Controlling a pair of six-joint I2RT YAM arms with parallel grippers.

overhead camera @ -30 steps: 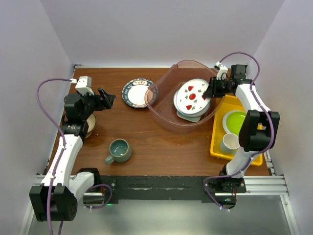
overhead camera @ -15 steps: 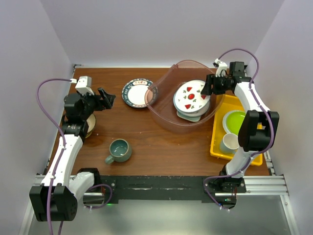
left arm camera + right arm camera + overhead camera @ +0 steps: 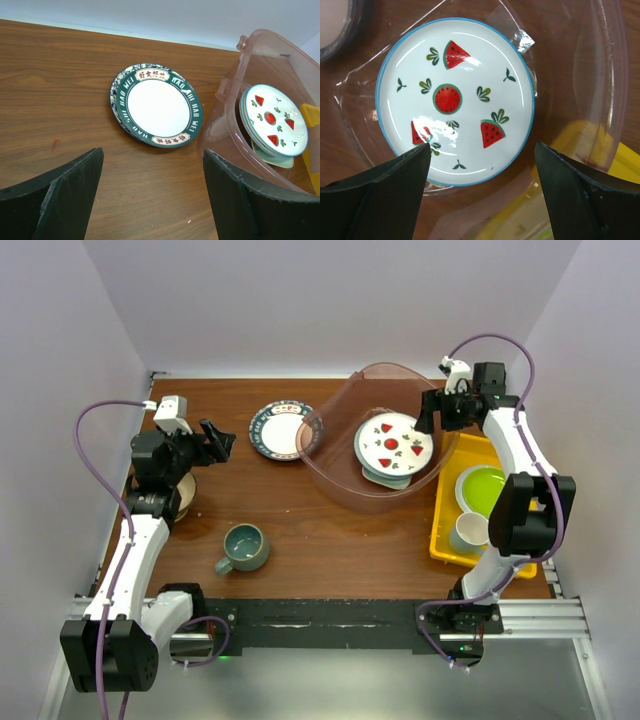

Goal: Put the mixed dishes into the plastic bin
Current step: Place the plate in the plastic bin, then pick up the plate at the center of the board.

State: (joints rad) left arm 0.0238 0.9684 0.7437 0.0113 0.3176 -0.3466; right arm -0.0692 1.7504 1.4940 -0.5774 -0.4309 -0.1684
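Note:
The plastic bin (image 3: 335, 478) stands at centre right. In it a white watermelon plate (image 3: 393, 440) lies flat on top of other dishes. My right gripper (image 3: 428, 412) hovers open over the bin's right rim, and its wrist view has the plate (image 3: 455, 100) below the spread fingers. A dark-rimmed plate (image 3: 281, 429) rests on the table left of the bin. A grey-teal mug (image 3: 244, 547) sits nearer the front. My left gripper (image 3: 218, 440) is open and empty, left of the dark-rimmed plate (image 3: 156, 106). A bowl (image 3: 187, 496) is partly hidden under the left arm.
A yellow tray (image 3: 445, 530) at the right edge holds a lime-green plate (image 3: 482, 488) and a white mug (image 3: 468, 532). White walls close in the table at the left, back and right.
My right gripper has opened and let go of the watermelon plate, which has settled flat in the bin. The gripper has drawn back up and to the right. The left arm has not moved.

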